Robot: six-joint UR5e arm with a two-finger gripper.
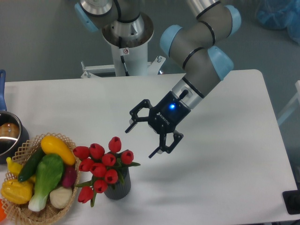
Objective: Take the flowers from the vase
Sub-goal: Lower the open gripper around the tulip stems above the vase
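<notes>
The flowers, a bunch of red tulip buds with green stems and leaves, stand in the vase, a small dark ribbed cylinder near the table's front edge. My gripper hangs above the table, just right of and above the bunch, apart from it. Its two black fingers are spread wide and hold nothing. One fingertip points toward the top bud, the other fingertip sits right of the bunch.
A wicker basket with yellow, green and red-purple vegetables stands at the front left, touching the flowers' side. A metal pot with a blue handle sits at the left edge. The white table runs to the right.
</notes>
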